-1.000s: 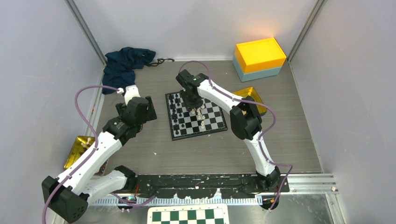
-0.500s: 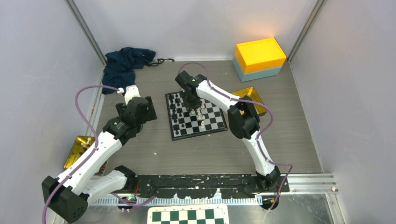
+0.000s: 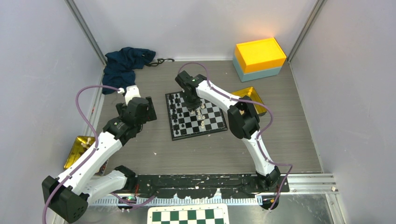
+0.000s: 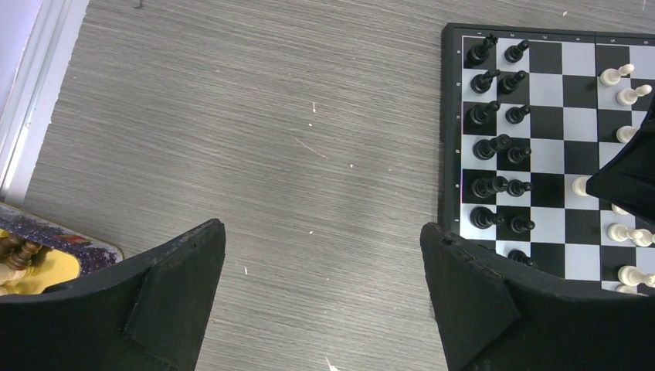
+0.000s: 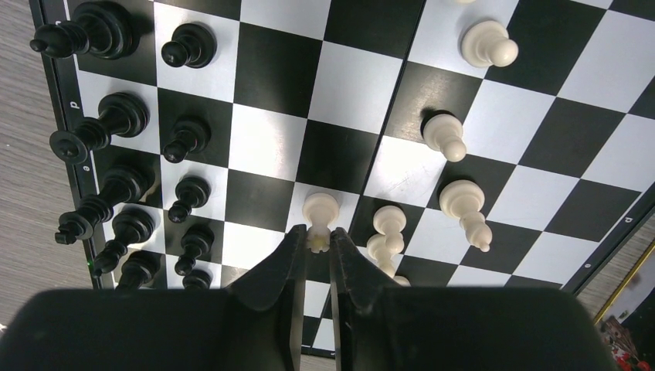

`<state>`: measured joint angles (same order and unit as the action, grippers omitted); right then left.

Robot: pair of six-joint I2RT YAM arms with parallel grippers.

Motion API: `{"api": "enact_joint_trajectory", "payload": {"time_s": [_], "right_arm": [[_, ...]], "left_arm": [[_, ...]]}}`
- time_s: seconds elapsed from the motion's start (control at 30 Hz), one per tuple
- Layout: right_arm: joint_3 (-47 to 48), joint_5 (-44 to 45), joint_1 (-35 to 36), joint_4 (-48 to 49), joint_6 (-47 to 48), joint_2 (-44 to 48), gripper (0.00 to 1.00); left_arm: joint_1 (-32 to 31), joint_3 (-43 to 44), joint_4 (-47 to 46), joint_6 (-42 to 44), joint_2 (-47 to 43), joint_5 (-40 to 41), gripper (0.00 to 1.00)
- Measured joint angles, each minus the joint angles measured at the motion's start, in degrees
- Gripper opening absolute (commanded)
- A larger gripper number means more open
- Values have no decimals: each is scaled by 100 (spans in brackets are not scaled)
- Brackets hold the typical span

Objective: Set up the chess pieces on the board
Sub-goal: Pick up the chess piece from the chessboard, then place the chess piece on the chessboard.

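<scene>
Grey wood-grain table [image 3: 154, 154] — pale walls [image 3: 196, 28]; board [image 3: 200, 134] central, right fingers [image 5: 290, 263] pinching white piece [image 5: 319, 209].

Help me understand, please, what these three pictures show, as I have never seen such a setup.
These are two robot arms bolted to a table. One picture looks down from above; the other two come from cameras on each wrist. On the table lies a small chessboard, black pieces ranked along one edge, white pieces scattered. The right hand is closed on the top of a white piece. The left hand hangs open and empty beside the board. A blue cloth, a yellow box and gold trays lie nearby.
</scene>
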<state>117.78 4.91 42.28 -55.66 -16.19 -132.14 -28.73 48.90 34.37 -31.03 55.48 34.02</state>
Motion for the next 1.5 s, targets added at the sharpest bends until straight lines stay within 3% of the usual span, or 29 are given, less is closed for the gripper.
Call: {"api": "enact_joint_trajectory", "payload": {"time_s": [0.27, 0.67, 1.13, 1.5], "right_arm": [[44, 149, 0, 13, 2, 0, 1], [1237, 767, -114, -184, 107, 0, 0], [1766, 1303, -1097, -282, 0, -131, 0], [2155, 1176, -1379, -435, -44, -807, 1]], "left_arm": [[0, 0, -20, 0, 4, 0, 97], [0, 2, -22, 9, 31, 0, 97], [2, 2, -22, 31, 31, 2, 97], [4, 2, -26, 46, 133, 0, 97]]}}
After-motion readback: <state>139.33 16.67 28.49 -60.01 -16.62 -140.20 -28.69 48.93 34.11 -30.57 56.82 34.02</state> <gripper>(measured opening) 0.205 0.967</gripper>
